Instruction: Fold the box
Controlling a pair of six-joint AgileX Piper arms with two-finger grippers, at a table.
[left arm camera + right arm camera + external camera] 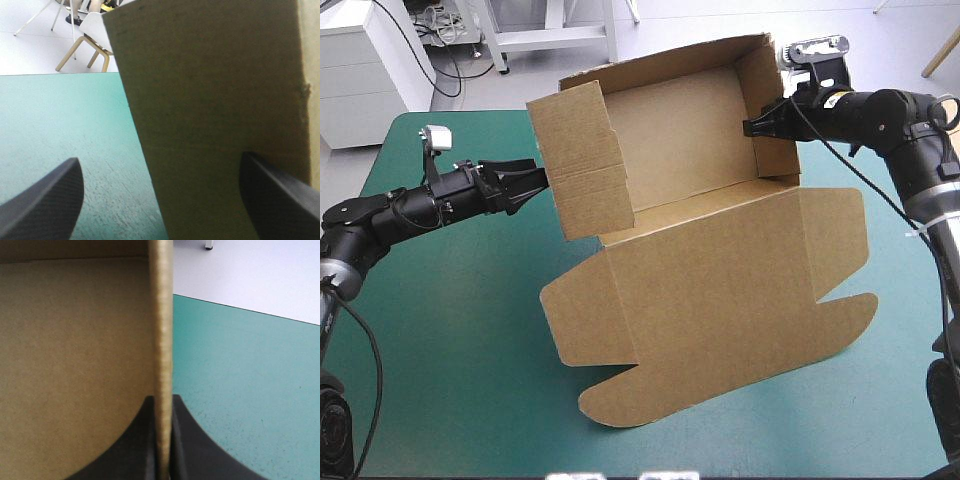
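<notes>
Brown box, walls raised, lid flat on the near side. The right gripper pinches its right wall. The left gripper is spread wide at its left wall.

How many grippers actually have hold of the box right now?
1. The right gripper is shut on the box at its right wall. The left gripper is open just short of the left wall's edge, not clamped.

- The box sits mid-worktop, its tray toward the far edge and its lid flat toward the near edge.
- The left gripper is at the tray's left wall, which stands just beyond its spread fingers.
- The right gripper is at the right wall, whose edge is pinched between its fingers.
</notes>
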